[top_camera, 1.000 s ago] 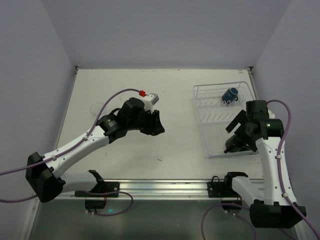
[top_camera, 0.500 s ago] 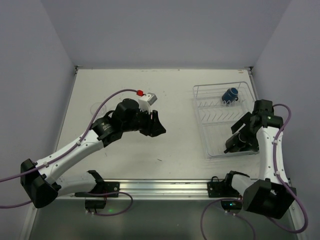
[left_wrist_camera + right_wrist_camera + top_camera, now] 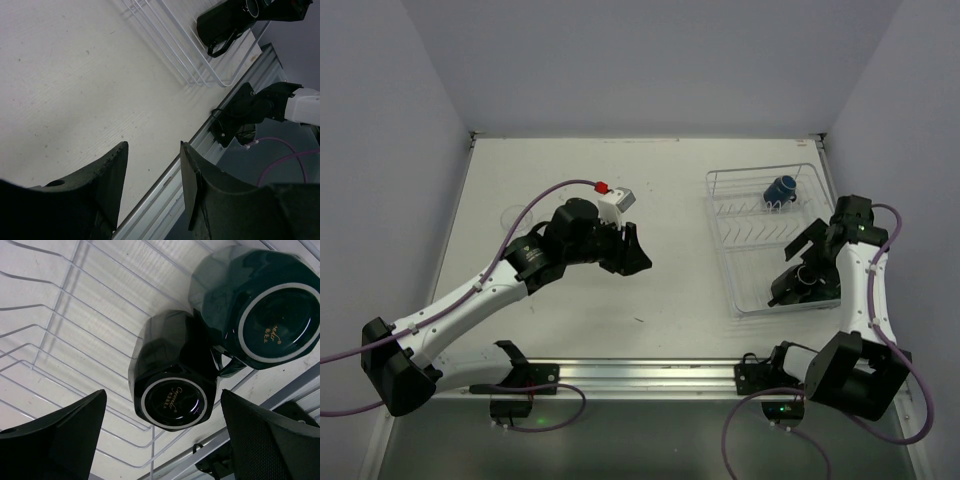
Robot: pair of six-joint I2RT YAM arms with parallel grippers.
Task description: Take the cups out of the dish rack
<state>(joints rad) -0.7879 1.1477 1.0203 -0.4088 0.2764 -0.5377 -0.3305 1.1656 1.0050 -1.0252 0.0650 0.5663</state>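
Dish rack [image 3: 750,171] sits along the right edge of the surface [image 3: 570,170], running from near the far-right corner toward the near edge.

Top view:
- Blue cup [image 3: 780,189] lies tipped at the far end of the rack.
- The near end shows only a dark lump under the right arm.
- Left hand [image 3: 630,250] is over the middle of the surface, well apart from the rack.
- A faint clear round outline [image 3: 513,215] lies near the left edge, too faint to tell what it is.

Right wrist view:
- It resolves the lump into two cups inside the rack, both with bottoms facing the camera.
- These are a black cup [image 3: 172,395] and a dark teal cup [image 3: 260,305], side by side and seemingly touching. Each has a pale base ring with small print, unreadable.
- Right hand [image 3: 163,405] hangs above the black cup, fingers [image 3: 55,435] spread wide on either side, gripping nothing. It is not touching the cup.
- The blue cup is out of this view.

Left wrist view:
- Left hand fingers [image 3: 102,185] are apart with nothing between them, bare surface below.
- The rack's near corner wires show at the top, with the metal rail along the near edge.
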